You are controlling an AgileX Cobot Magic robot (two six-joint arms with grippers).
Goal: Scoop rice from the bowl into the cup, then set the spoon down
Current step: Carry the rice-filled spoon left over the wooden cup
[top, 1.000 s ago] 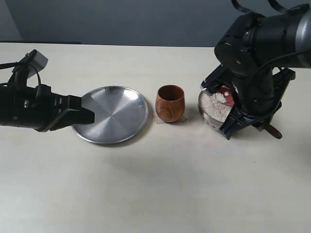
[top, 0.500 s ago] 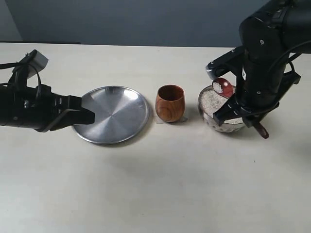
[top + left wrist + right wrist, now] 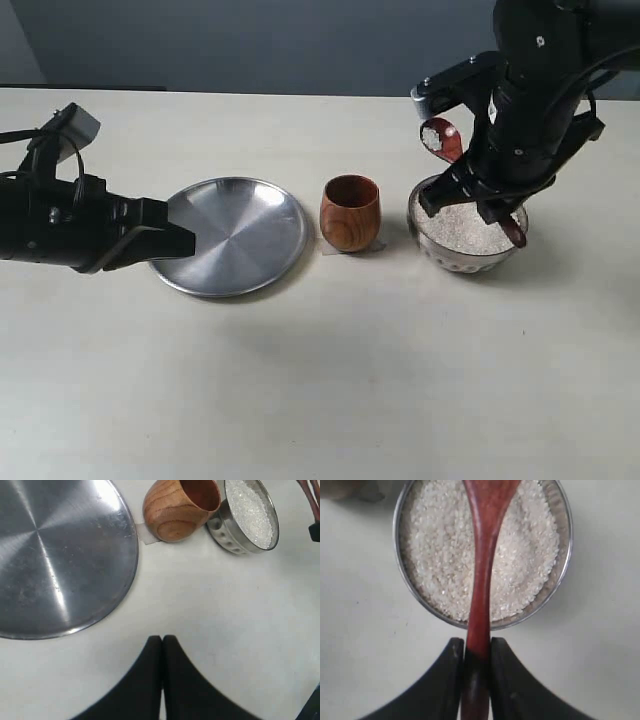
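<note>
One spoonful of rice held above bowl, near cup; spoon handle clamped in right gripper; left gripper pressed closed over bench beside plate.

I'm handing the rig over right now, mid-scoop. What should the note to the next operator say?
Right gripper: shut on the spoon, held above the bowl with a load of rice on it.
Left gripper: shut, empty, by the plate edge.
Cup: between plate and bowl, no rice visible inside.
Done: scoop loaded.
Left: tip it into the cup, set the spoon down.
</note>
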